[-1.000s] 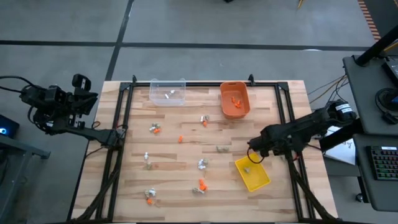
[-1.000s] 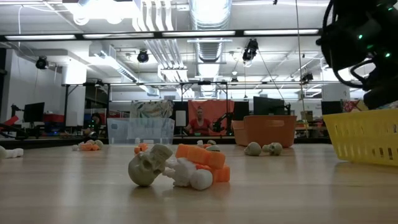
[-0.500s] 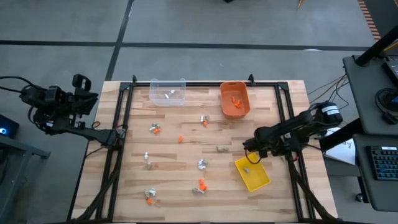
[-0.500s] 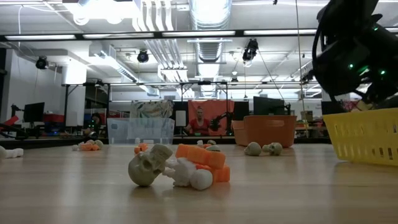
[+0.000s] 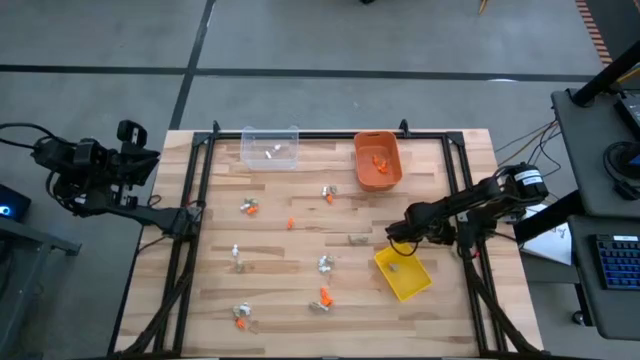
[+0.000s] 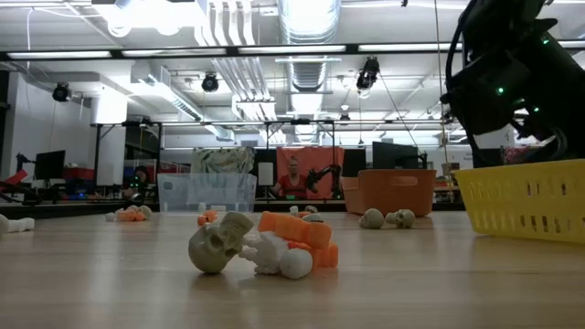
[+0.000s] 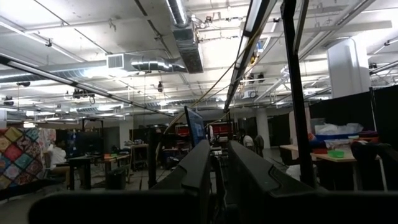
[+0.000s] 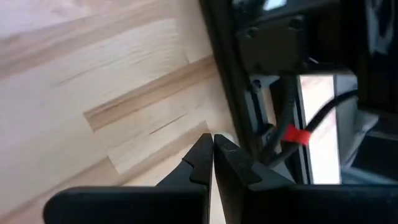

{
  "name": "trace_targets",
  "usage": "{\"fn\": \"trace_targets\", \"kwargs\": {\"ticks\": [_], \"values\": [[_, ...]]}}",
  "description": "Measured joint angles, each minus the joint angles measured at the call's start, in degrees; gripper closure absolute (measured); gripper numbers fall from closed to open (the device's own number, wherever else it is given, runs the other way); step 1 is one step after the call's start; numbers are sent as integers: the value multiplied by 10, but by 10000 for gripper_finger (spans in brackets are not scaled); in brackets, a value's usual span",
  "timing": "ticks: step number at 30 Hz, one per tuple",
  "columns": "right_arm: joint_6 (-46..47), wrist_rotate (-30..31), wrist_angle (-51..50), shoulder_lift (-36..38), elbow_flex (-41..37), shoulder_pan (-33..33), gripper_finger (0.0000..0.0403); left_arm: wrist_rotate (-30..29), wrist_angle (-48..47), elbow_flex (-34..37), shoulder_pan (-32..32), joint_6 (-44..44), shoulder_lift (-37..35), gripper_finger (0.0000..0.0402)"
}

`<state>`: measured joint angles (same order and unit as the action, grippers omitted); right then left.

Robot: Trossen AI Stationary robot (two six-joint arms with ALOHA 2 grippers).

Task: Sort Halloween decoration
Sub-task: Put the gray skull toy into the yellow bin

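The Halloween decoration lies as small orange, white and tan trinkets scattered over the wooden table point(image 5: 300, 245). In the low view one cluster point(image 6: 260, 245) lies nearest. My right gripper point(image 5: 394, 240) is shut, slants down and stands at the far corner of the yellow bin point(image 5: 403, 275). In its wrist view the shut tips point(image 8: 213, 139) hang over bare wood. A tan trinket point(image 5: 397, 272) lies in the yellow bin. My left gripper point(image 7: 216, 163) waits off the table's left edge, pointing up, its fingers nearly together with nothing between them. My right gripper stands over the yellow bin's far rim point(image 5: 392, 252), coming from above and from the table's right. Its own body hides that spot in the high view. The wrist view shows no bin at the tips, so I cannot tell whether it touches the bin.
A clear bin point(image 5: 270, 148) and an orange bin point(image 5: 377, 160) with orange pieces stand at the far edge. A black frame point(image 5: 455, 190) runs along the table's sides, close to my right arm. Bare wood lies between the trinket clusters.
My right gripper has gone down and toward the table's left edge, rolling about its own axis, and has stayed shut. The yellow bin has slid a little toward the table's left. The trinkets on the table have kept their places.
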<state>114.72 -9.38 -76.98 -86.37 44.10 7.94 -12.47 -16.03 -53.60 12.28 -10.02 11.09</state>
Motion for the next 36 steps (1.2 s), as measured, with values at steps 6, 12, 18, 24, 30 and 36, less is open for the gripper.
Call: {"fn": "trace_targets", "kwargs": {"ticks": [6, 12, 18, 24, 30, 36], "values": [[132, -42, -13, 39, 14, -2, 394, 0, 0, 0, 0, -14, 0, 361], [242, -104, -91, 83, 2, 7, 394, 0, 0, 0, 0, -15, 0, 361], [326, -99, -41, 103, -15, 8, 394, 0, -1, 0, 0, -13, 0, 361], [344, -128, -4, 67, -52, 8, 394, 0, -7, 0, 0, -10, 0, 361], [348, -151, 33, 37, -69, 13, 394, 0, -7, 0, 0, -4, 0, 361], [360, -152, 47, -5, -76, 13, 394, 0, -9, 0, 0, -2, 0, 361]]}}
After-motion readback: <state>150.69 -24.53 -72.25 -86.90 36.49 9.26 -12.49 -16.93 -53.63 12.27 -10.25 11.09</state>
